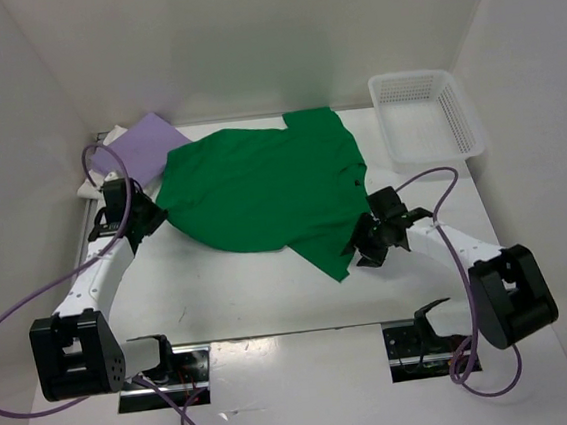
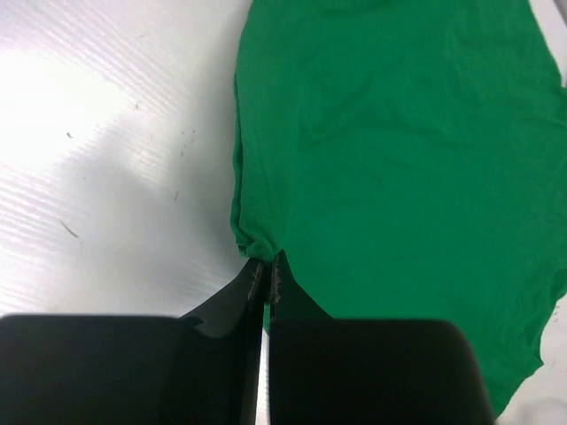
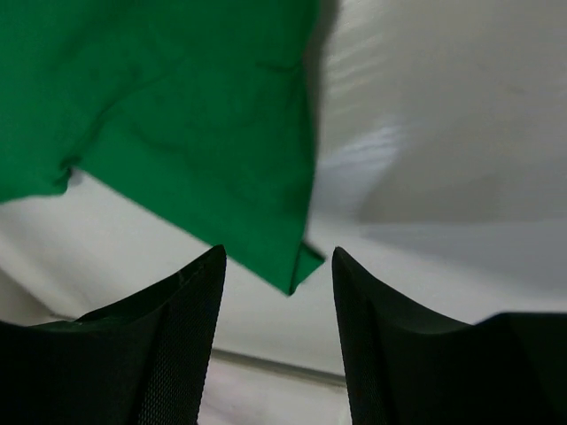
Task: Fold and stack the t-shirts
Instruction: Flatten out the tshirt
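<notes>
Two sets of jaws, two different stories. Our left jaws are pinched shut on a little bunch of the green t-shirt's side edge. The right jaws stand open, with the shirt's near corner loose in the gap, not gripped. If we pull left now, it'll likely drag and skew across the table. Only the top view shows the lilac t-shirt folded far left, maybe on white cloth (too small to tell), plus the basket.
</notes>
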`<state>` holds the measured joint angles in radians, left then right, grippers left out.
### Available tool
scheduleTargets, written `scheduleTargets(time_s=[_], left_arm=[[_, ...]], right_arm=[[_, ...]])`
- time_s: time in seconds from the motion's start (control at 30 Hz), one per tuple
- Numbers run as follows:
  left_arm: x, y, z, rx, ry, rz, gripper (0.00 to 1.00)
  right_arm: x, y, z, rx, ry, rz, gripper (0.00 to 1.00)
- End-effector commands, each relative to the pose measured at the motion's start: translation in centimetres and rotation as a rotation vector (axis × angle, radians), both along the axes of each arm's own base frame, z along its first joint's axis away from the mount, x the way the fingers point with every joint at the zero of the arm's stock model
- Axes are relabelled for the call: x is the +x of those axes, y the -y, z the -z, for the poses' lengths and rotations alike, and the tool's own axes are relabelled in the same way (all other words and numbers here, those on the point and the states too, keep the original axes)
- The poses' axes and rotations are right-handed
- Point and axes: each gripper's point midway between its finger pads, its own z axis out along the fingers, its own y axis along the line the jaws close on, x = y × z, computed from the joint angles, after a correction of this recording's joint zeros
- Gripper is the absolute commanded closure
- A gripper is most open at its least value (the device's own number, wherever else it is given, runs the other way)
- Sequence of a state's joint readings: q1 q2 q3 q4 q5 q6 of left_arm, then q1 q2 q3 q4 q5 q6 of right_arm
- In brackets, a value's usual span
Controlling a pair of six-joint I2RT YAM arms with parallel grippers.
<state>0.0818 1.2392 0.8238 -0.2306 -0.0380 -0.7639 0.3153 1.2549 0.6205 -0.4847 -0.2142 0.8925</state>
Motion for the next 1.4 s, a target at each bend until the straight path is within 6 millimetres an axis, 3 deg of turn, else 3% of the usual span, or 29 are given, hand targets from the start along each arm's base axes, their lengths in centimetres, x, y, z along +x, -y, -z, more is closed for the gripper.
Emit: scheduleTargets(time_s=[0.0,0.13,0.17,0.27,0.3,0.33,0.37,0.4,0.43,0.47,0.5,0.53,0.6,0.63,0.73,0.77,0.87,0.9,0.97,1.07,1.13,1.17,1.2,1.23,1.27,1.33,1.37], left_arm=[[1.6,0.6,-2.9,-0.011,0.09,0.027,0.98],[2.0,1.3,-2.7,-0.005,0.088,0.054,0.98],[2.0,1.3,-2.7,-0.005,0.088,0.054,0.98],[2.5,1.7,-2.9,-0.005,0.088,0.063,0.98],[2.9,1.6,-3.6,-0.004,0.111,0.064,0.98],[2.9,1.8,-3.6,-0.01,0.112,0.072,0.98],[3.4,2.0,-4.4,-0.014,0.127,0.079,0.98],[3.7,2.3,-4.9,-0.014,0.139,0.089,0.98],[4.0,2.3,-5.7,-0.021,0.161,0.083,0.98],[4.3,2.3,-6.4,-0.02,0.176,0.083,0.98],[4.6,2.3,-7.2,-0.018,0.195,0.083,0.99],[5.1,2.3,-8.8,-0.016,0.222,0.084,0.99],[5.3,2.0,-10.1,0.002,0.238,0.078,0.99],[5.8,1.3,-11.8,0.02,0.274,0.065,0.99],[5.9,0.3,-13.5,0.041,0.305,0.041,0.99],[6.0,-0.4,-14.1,0.044,0.317,0.024,0.99],[6.1,-1.1,-14.6,0.062,0.325,0.009,0.99],[6.2,-1.3,-15.3,0.069,0.34,0.0,0.99],[6.3,-1.6,-15.8,0.085,0.349,-0.004,0.99],[6.5,-2.1,-15.9,0.113,0.347,-0.013,0.99],[6.7,-2.1,-15.0,0.121,0.33,-0.007,0.99],[6.7,-2.1,-14.0,0.119,0.309,-0.006,0.99],[6.8,-2.1,-13.7,0.119,0.31,-0.006,0.99],[7.0,-2.3,-12.8,0.13,0.292,-0.009,0.99],[7.1,-2.3,-11.4,0.127,0.26,-0.007,0.99],[7.7,-2.4,-11.0,0.128,0.261,-0.007,0.99],[8.2,-2.5,-10.2,0.126,0.24,-0.006,0.99]], right_arm=[[4.0,0.9,-0.3,-0.068,0.118,0.112,0.43],[6.8,2.4,0.2,-0.177,0.142,0.183,0.4],[6.8,2.9,1.9,-0.225,0.106,0.182,0.4],[8.5,2.9,2.4,-0.252,0.122,0.189,0.43],[8.8,3.1,2.9,-0.272,0.113,0.194,0.49],[10.2,2.7,2.2,-0.259,0.142,0.199,0.64],[10.4,2.2,2.3,-0.252,0.136,0.168,0.72],[11.0,1.9,1.6,-0.242,0.149,0.157,0.78],[12.0,1.4,0.3,-0.227,0.174,0.146,0.93],[12.2,1.0,-0.3,-0.22,0.183,0.111,0.97],[12.4,0.7,-1.6,-0.206,0.197,0.093,1.0],[13.1,-0.4,-5.9,-0.167,0.293,0.07,1.0],[11.3,-1.1,-10.4,-0.144,0.343,0.001,1.0],[10.3,-1.9,-16.4,-0.061,0.462,-0.027,1.0],[6.0,-1.2,-23.1,-0.002,0.55,-0.074,1.0],[5.2,-0.9,-23.5,0.008,0.538,-0.078,1.0],[2.4,-0.9,-22.9,0.052,0.499,-0.139,1.0],[1.8,-0.7,-21.4,0.043,0.468,-0.141,1.0],[1.0,-0.2,-20.2,0.054,0.454,-0.123,1.0],[1.0,1.4,-14.6,0.058,0.35,-0.075,1.0],[2.5,3.0,-12.7,0.025,0.344,-0.016,1.0],[2.7,3.7,-9.7,-0.006,0.28,0.001,1.0],[4.4,4.7,-9.1,-0.011,0.295,0.049,1.0],[5.2,4.5,-8.8,0.013,0.291,0.045,1.0],[6.1,4.9,-6.8,-0.019,0.244,0.06,1.0],[9.1,5.9,-6.0,-0.062,0.272,0.104,1.0],[10.8,6.4,-4.1,-0.108,0.221,0.111,1.0]])
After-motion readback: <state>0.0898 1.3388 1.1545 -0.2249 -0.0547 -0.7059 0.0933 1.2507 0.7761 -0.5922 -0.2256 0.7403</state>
